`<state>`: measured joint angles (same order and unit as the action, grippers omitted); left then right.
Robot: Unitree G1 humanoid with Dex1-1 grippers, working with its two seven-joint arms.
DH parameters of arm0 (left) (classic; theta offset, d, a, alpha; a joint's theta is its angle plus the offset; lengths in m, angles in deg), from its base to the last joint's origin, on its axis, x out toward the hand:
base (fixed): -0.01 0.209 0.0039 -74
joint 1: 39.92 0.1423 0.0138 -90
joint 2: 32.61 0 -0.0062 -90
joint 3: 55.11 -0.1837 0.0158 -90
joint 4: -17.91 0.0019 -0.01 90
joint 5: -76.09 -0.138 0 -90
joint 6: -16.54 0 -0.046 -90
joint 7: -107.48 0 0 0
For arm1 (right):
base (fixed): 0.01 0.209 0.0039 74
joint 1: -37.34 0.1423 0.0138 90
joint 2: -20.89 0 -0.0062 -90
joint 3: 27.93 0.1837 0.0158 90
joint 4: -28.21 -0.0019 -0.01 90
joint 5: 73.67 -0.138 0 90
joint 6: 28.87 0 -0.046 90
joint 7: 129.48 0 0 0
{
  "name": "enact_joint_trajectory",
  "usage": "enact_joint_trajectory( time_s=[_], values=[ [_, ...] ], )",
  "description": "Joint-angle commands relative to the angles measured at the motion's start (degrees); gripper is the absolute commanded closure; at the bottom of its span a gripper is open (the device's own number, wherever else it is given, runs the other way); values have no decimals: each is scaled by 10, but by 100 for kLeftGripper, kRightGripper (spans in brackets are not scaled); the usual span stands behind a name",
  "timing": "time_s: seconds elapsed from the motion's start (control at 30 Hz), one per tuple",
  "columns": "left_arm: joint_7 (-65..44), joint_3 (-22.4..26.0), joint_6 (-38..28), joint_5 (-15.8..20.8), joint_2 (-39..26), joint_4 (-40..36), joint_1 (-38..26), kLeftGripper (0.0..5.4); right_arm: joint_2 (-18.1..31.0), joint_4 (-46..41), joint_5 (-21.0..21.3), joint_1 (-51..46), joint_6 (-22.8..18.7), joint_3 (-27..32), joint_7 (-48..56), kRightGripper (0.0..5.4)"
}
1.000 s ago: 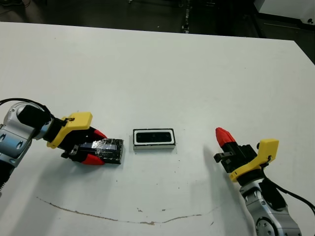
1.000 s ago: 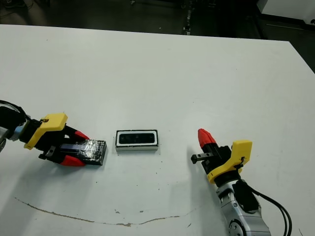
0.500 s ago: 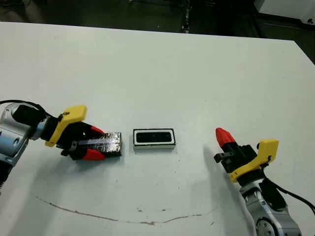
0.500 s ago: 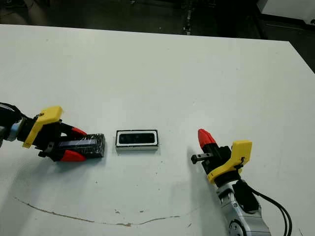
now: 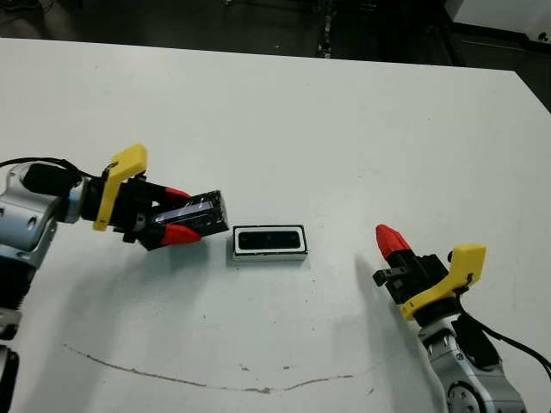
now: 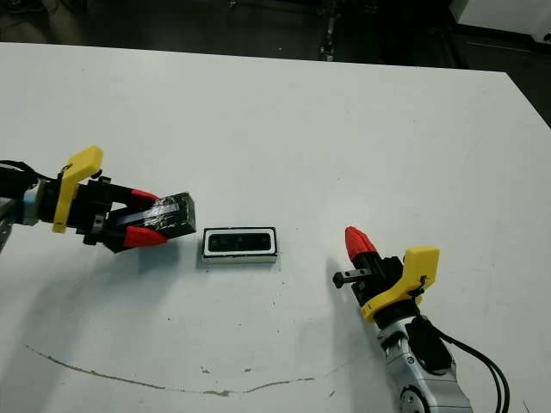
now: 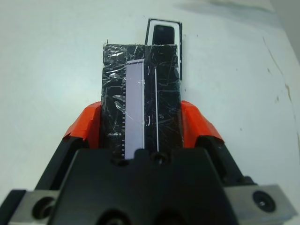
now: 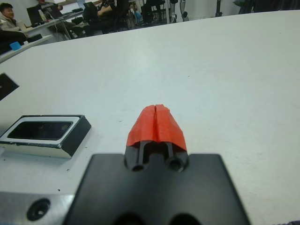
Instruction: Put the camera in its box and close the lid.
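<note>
A white desk (image 5: 284, 112) fills the view from the robot's head. Near its middle sits the box (image 5: 269, 243), a small rectangular tray with a thick white rim, a pale near side and a dark right end. The camera (image 5: 269, 240) lies inside the box, a slim black bar framed by the white rim.

Just to the left of the box, the left tool (image 5: 178, 218) holds the lid (image 5: 196, 212). The lid is a flat black slab with a crinkled, foil-like shiny top. Its two red fingertips (image 5: 179, 233) are clamped against the lid's long edges, one on each side. The lid appears raised off the desk and tilted, with its free end pointing toward the box and close to the box's left end. Lid and box do not touch. In the left wrist view, the lid (image 7: 140, 101) stretches away from the tool's black body, and the box (image 7: 164, 33) with the camera shows just past the lid's far end.

Well to the right of the box, nearer the robot, the right tool (image 5: 389, 238) is empty. Its two red tips are pressed together, which the right wrist view shows clearly (image 8: 156, 123). It is apart from the box.

Nearer the robot than the box, a thin brown curved mark (image 5: 207, 379) runs across the desk.
</note>
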<state>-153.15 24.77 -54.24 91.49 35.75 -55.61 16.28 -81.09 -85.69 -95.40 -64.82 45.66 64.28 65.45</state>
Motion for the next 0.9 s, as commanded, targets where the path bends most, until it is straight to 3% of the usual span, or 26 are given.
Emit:
enact_joint_trajectory(
  time_s=[0.03, 0.5, 0.9],
  values=[
    [3, -8, -22, -2, 26, 15, -8, 224, 8, -1, 4, -8, 3, 2, -1, 540],
    [16, -39, -44, -20, 99, 68, -13, 224, 8, 1, 6, -8, 6, 3, 1, 540],
    [26, -55, -60, -36, 112, 71, 15, 224, 7, 4, 4, -8, 11, 3, 5, 540]
  ],
)
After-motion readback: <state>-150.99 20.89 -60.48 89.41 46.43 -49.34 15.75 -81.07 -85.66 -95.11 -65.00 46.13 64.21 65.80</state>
